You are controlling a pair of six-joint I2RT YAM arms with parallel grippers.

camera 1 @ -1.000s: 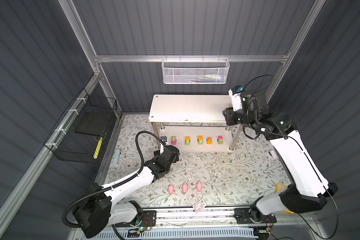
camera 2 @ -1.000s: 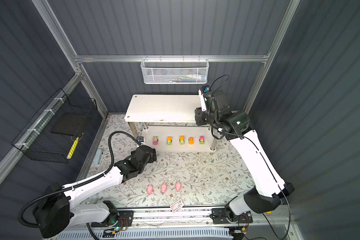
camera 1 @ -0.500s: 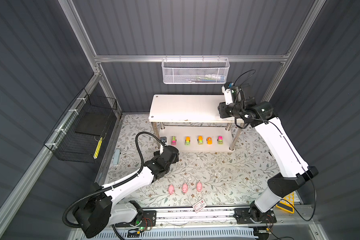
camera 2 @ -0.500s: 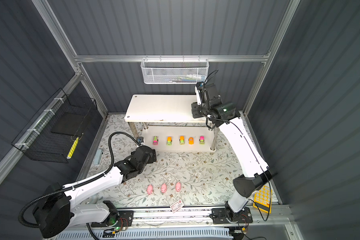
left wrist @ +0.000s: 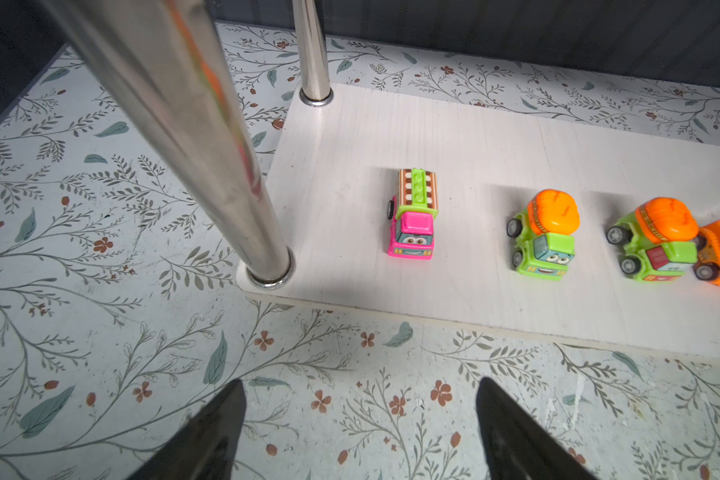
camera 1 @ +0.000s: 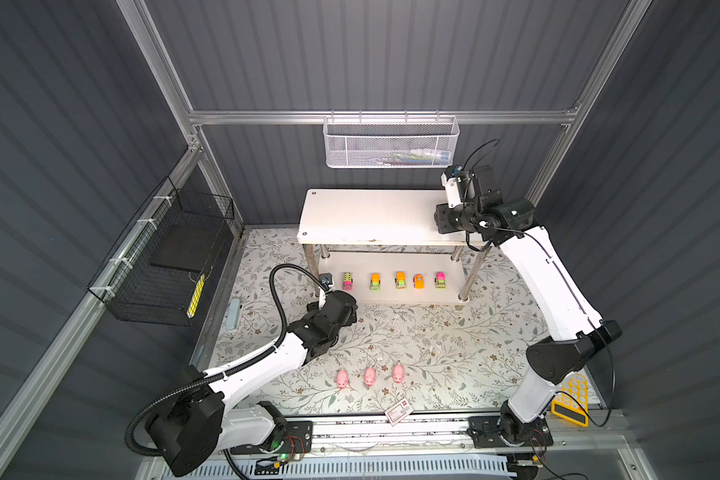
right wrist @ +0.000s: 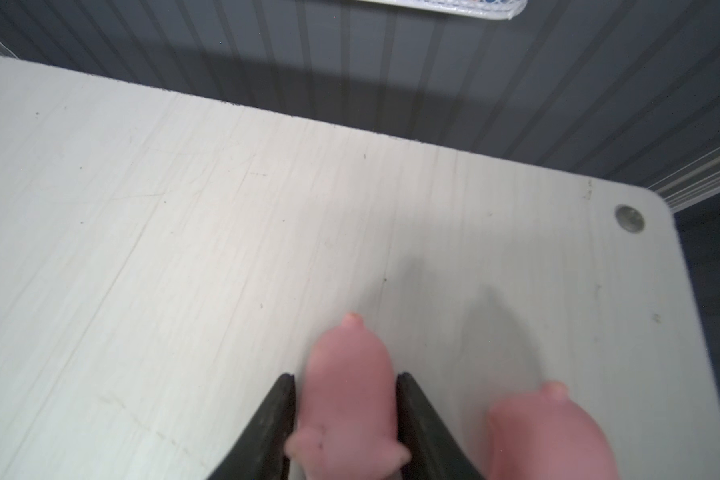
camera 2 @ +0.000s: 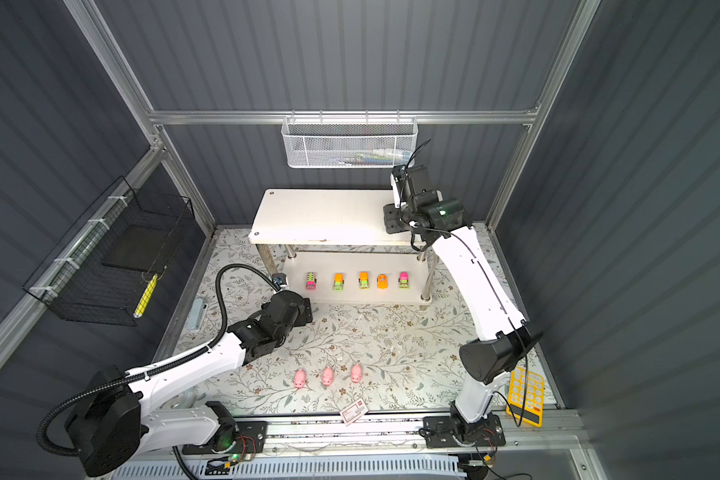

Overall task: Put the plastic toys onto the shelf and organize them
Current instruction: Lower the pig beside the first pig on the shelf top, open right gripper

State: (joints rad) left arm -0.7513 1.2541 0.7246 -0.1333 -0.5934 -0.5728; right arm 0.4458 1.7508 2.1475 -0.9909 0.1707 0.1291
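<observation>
My left hand hangs wide and empty over the flowered bench, just in front of the left end of the shelf's lower board, where the five cars stand in a row. The three pigs not yet shelved lie on the bench in the lower middle of both top views. They are side by side, each with its long axis running roughly up and down the frame. They lie below my left hand there and well apart from my right, so I judge the left arm the nearer one for them; it would have to turn back from the shelf to reach them. At the right end of the top board my right hand is narrow, its fingers either side of a pig whose length runs along them, small nub end away from the wrist. Whether they grip it or only flank it I cannot tell. A second pig sits just beside it, nearer the board's corner.
</observation>
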